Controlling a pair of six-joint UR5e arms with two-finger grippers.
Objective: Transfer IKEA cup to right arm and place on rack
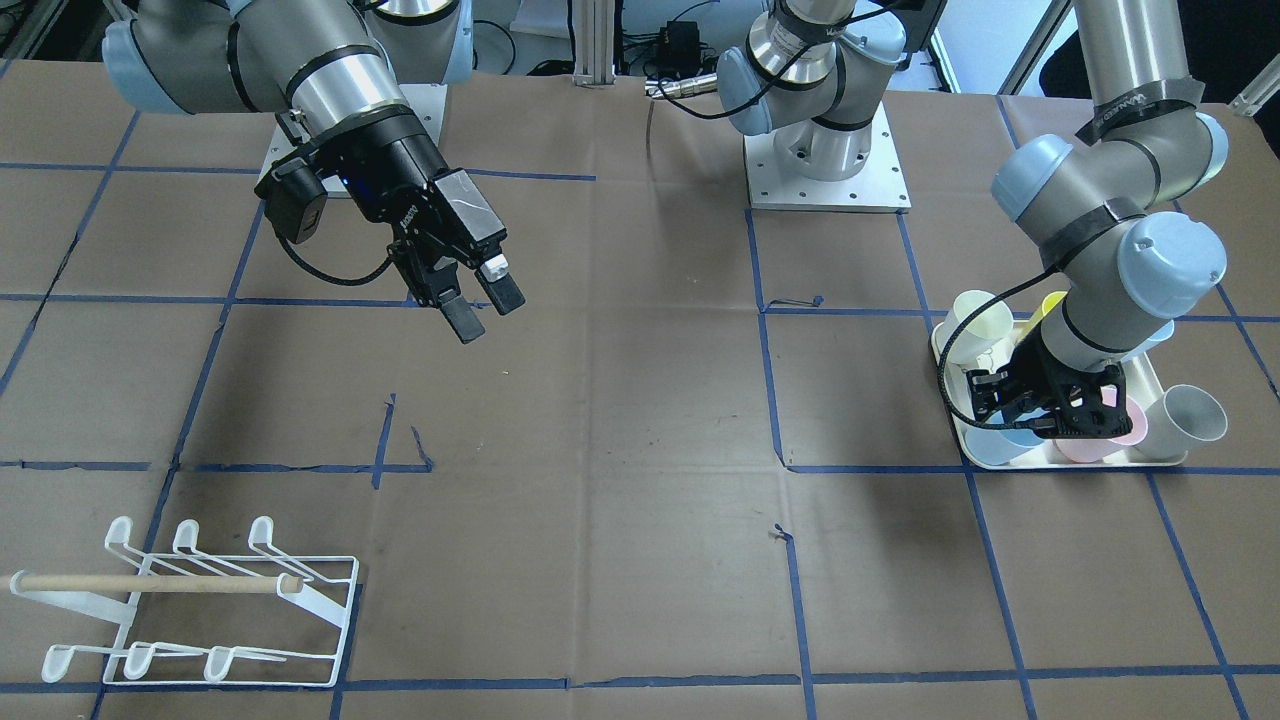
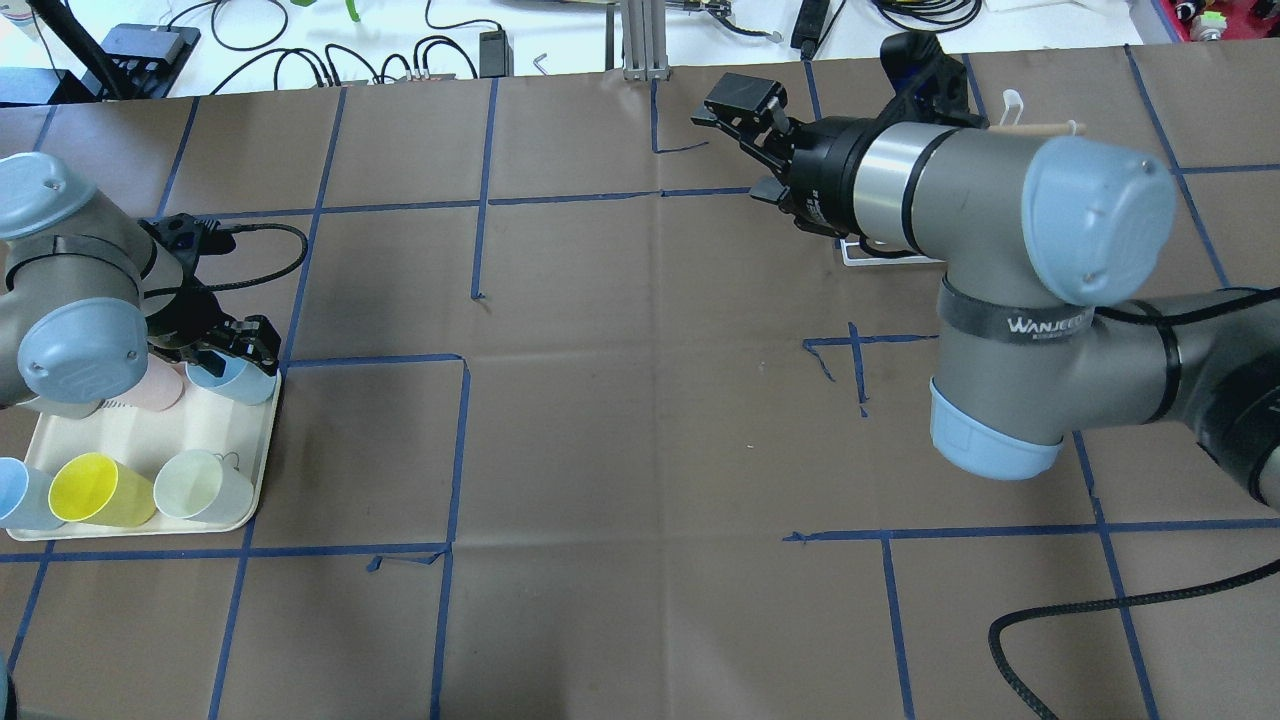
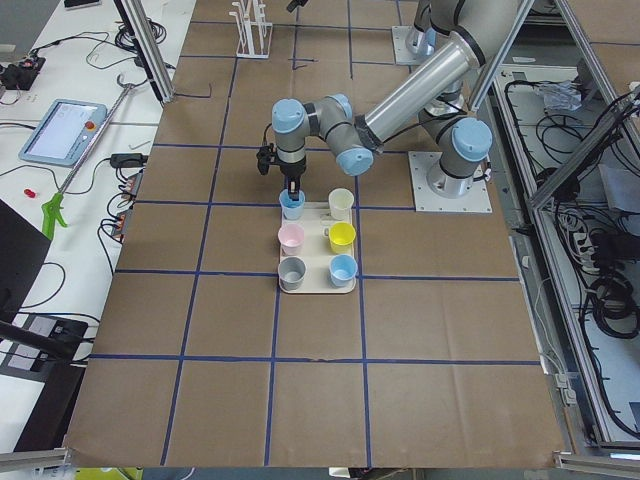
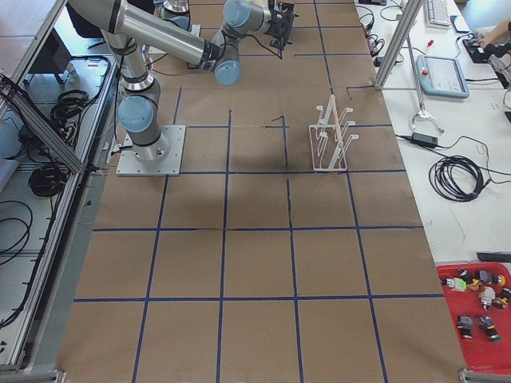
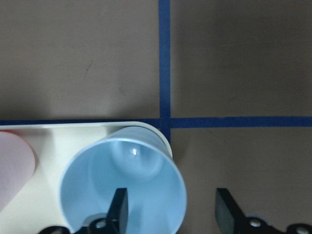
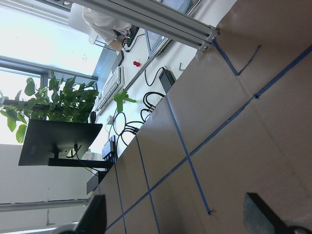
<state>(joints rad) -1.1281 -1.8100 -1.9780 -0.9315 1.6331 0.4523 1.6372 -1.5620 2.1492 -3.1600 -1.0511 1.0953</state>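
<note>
A light blue cup (image 5: 126, 190) stands at the corner of a cream tray (image 5: 73, 136); it also shows in the overhead view (image 2: 235, 378). My left gripper (image 5: 170, 200), the ROBOTIQ linkage one, is open right over it, with one finger inside the cup and the other outside its rim; in the overhead view it (image 2: 235, 345) sits at the tray's far right corner. My right gripper (image 1: 480, 300), with long flat fingers, is open and empty, held above the table far from the cups. The white wire rack (image 1: 200, 610) with its wooden dowel stands near the table's front edge, apart from both grippers.
The tray (image 2: 255, 470) also holds a pink cup (image 2: 155, 385), a yellow cup (image 2: 100, 490), a pale cup (image 2: 200, 487) and another light blue cup (image 2: 15, 493). In the overhead view the right arm hides most of the rack (image 2: 1010, 100). Brown paper with blue tape lines covers the table.
</note>
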